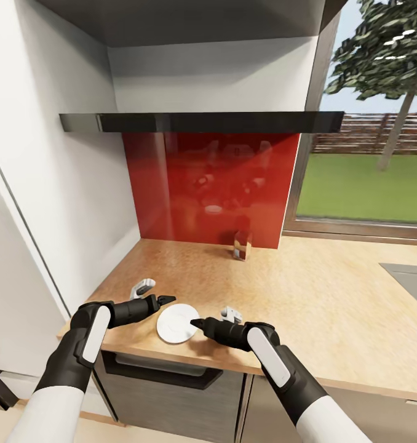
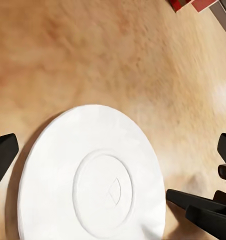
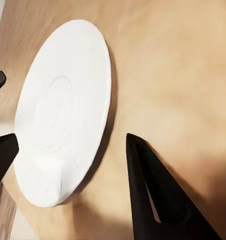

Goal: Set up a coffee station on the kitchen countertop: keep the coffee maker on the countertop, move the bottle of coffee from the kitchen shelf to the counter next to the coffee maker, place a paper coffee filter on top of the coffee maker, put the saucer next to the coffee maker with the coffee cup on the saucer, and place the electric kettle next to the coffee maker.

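Now the saucer [image 1: 177,323] lies flat on the countertop [image 1: 307,295] between both tools. Left tool [image 1: 166,300] and right tool [image 1: 196,322] look spread, pinching nothing; I'd pinch its rim squarely

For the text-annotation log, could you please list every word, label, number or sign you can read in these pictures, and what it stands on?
No readable text anywhere.
The red-and-white carton by the red backsplash: any print is too small and blurred to read.
The saucer on the countertop: plain white, with only a faint wedge-shaped mark near its centre, not a letter or number.
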